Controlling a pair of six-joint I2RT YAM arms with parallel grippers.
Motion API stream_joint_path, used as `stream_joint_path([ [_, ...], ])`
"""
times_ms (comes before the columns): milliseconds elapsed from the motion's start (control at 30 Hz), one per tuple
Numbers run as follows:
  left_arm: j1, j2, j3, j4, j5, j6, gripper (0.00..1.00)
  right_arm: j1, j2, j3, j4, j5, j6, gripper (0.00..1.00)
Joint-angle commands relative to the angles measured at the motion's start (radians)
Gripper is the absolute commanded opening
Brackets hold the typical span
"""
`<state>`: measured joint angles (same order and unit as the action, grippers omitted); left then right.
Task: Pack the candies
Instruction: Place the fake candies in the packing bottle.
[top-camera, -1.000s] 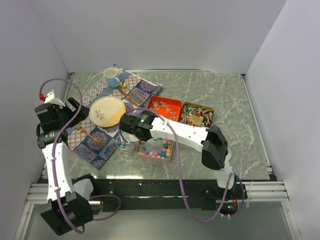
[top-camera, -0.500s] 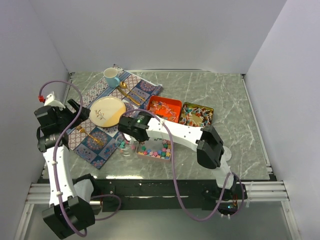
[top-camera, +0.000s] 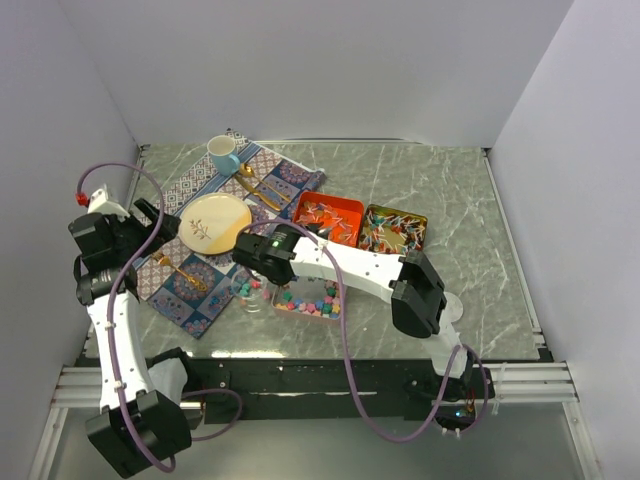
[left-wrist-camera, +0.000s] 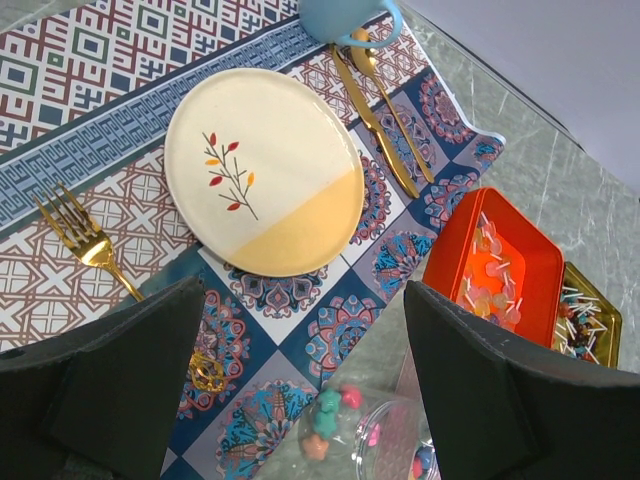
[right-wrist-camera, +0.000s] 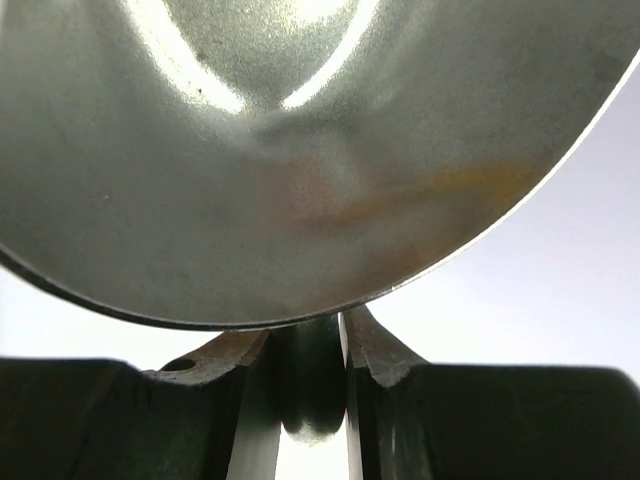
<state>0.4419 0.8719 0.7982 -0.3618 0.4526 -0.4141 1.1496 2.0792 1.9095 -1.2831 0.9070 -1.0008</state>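
Pastel star candies (top-camera: 310, 298) fill a shallow tin in front of the arms. A few more lie in a clear jar (top-camera: 246, 292) left of it, also seen in the left wrist view (left-wrist-camera: 333, 420). Wrapped candies fill an orange tin (top-camera: 328, 216) and a gold tin (top-camera: 394, 228). My right gripper (top-camera: 256, 266) hangs over the front edge of the orange tin, shut on the handle of a silver scoop (right-wrist-camera: 300, 150) whose bowl fills the right wrist view. My left gripper (top-camera: 150, 226) is open and empty above the placemat, left of the jar.
A patterned placemat (top-camera: 200, 270) at the left carries a cream plate (top-camera: 215, 222), a gold fork (top-camera: 180, 272), gold cutlery (top-camera: 258, 188) and a blue mug (top-camera: 223, 153). White walls close in on the left, back and right.
My right arm has swung a little to the left. The left arm has barely moved.
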Motion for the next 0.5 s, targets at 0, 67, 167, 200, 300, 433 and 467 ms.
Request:
stream_joint_path([
  [0,0.011,-0.025,-0.002,0.044,0.026,-0.014,0.88,0.015,-0.050,-0.012,0.033,0.087,-0.176,0.00],
  [67,0.012,-0.028,-0.008,0.050,0.031,-0.017,0.88,0.016,-0.068,-0.052,0.053,0.107,-0.215,0.00],
  [167,0.014,-0.031,-0.013,0.057,0.035,-0.020,0.87,0.029,-0.093,-0.088,0.088,0.119,-0.254,0.00],
  [200,0.014,-0.031,-0.013,0.057,0.037,-0.022,0.87,0.030,-0.097,-0.095,0.090,0.124,-0.259,0.00],
  [300,0.018,-0.034,-0.013,0.057,0.040,-0.023,0.87,0.038,-0.100,-0.105,0.084,0.141,-0.263,0.00],
  [433,0.020,-0.037,-0.016,0.055,0.041,-0.020,0.87,0.044,-0.084,-0.076,0.080,0.158,-0.266,0.00],
  [467,0.020,-0.039,-0.020,0.057,0.043,-0.020,0.87,0.045,-0.074,-0.055,0.080,0.162,-0.274,0.00],
])
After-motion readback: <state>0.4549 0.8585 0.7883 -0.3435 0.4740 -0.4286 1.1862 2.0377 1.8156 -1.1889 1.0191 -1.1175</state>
